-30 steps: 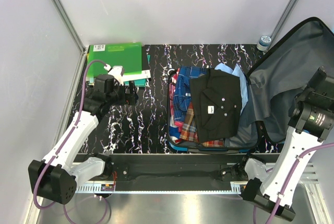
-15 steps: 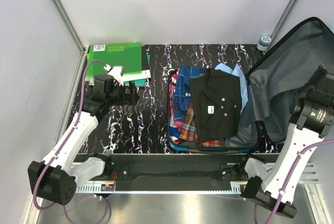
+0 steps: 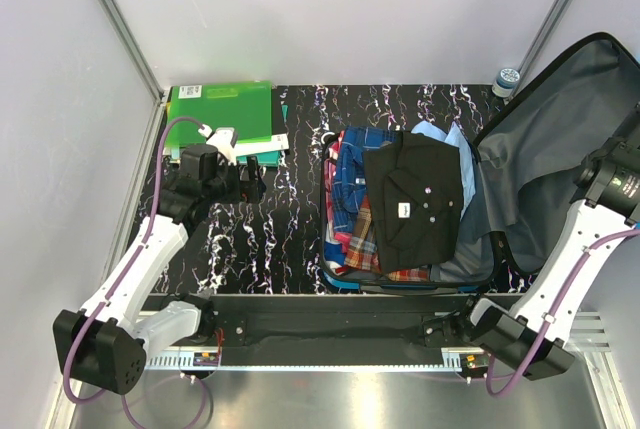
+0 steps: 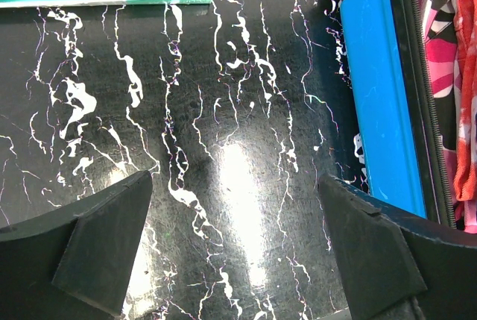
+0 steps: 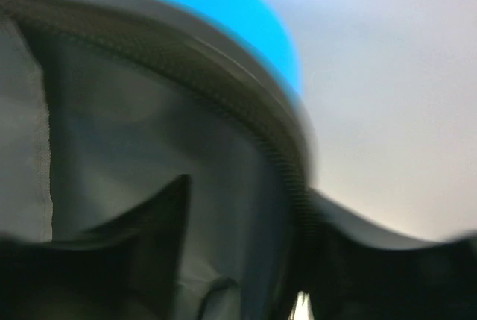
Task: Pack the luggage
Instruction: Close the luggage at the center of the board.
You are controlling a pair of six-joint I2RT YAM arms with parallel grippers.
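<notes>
The luggage (image 3: 540, 149) lies open at the table's (image 3: 290, 199) right edge, and the right gripper (image 5: 250, 189) straddles its lid rim (image 5: 246, 111), hold unclear through blur, so the lid could slip; the left gripper (image 4: 235, 215) gapes empty.

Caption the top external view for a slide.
Luggage open and filled with folded clothes, right arm at its raised lid, left gripper open near green folders.

Shell of the luggage (image 4: 381, 89) — smooth glossy plastic, its lining (image 3: 545, 164) matt grey cloth, table (image 4: 223, 111) polished, shirt (image 3: 415, 199) matt black cloth, folders (image 3: 220, 107) smooth plastic.
</notes>
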